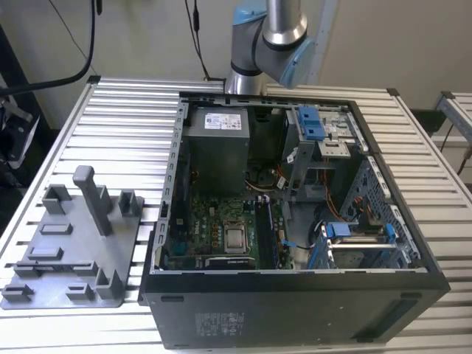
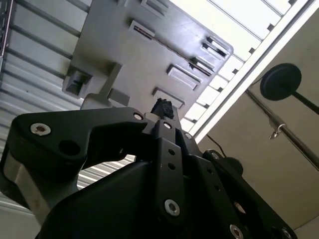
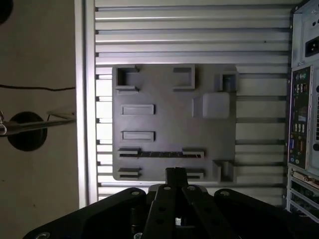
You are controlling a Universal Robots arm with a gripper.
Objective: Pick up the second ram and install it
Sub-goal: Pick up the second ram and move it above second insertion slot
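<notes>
Second ram [image 3: 160,155] barely discernible (thin dark strip on tray [image 3: 169,89]); pincer [image 3: 176,172] closed, empty.

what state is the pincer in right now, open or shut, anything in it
pincer: closed, nothing seen held in it, pointing toward the grey holder tray.

A grey tray [image 1: 81,249] lies beside the open computer case [image 1: 295,313] on a slatted table [image 1: 125,118].
</notes>
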